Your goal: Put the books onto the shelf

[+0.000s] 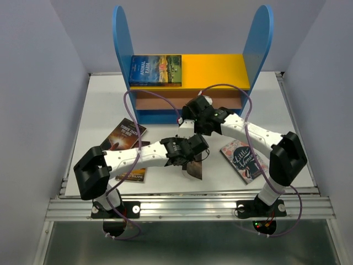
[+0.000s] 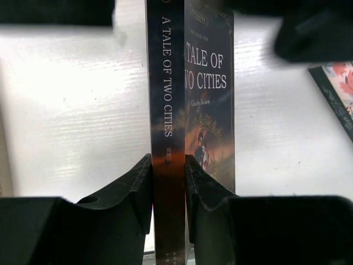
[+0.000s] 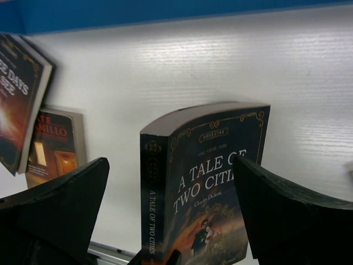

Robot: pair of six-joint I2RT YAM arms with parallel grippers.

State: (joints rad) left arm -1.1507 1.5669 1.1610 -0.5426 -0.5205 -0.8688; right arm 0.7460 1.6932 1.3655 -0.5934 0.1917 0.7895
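Observation:
"A Tale of Two Cities" [image 2: 207, 83], a dark paperback, stands upright on the white table [image 1: 165, 118] in front of the shelf [image 1: 220, 69]. My left gripper [image 2: 168, 160] is shut on the lower part of its spine. In the top view the book [image 1: 194, 169] shows below the left gripper [image 1: 192, 156]. My right gripper [image 3: 171, 161] is open wide, its fingers [image 3: 66, 204] on either side of the book [image 3: 204, 182] without touching it. A blue "Animal Farm" book [image 1: 155, 70] lies on the shelf's yellow upper board.
"Three Days to See" [image 1: 124, 135] and another dark book [image 1: 132, 175] lie flat at the left. The pale floral "Little Women" [image 1: 244, 160] lies at the right, near the right arm's elbow. The shelf's blue base [image 3: 165, 14] is just beyond the standing book.

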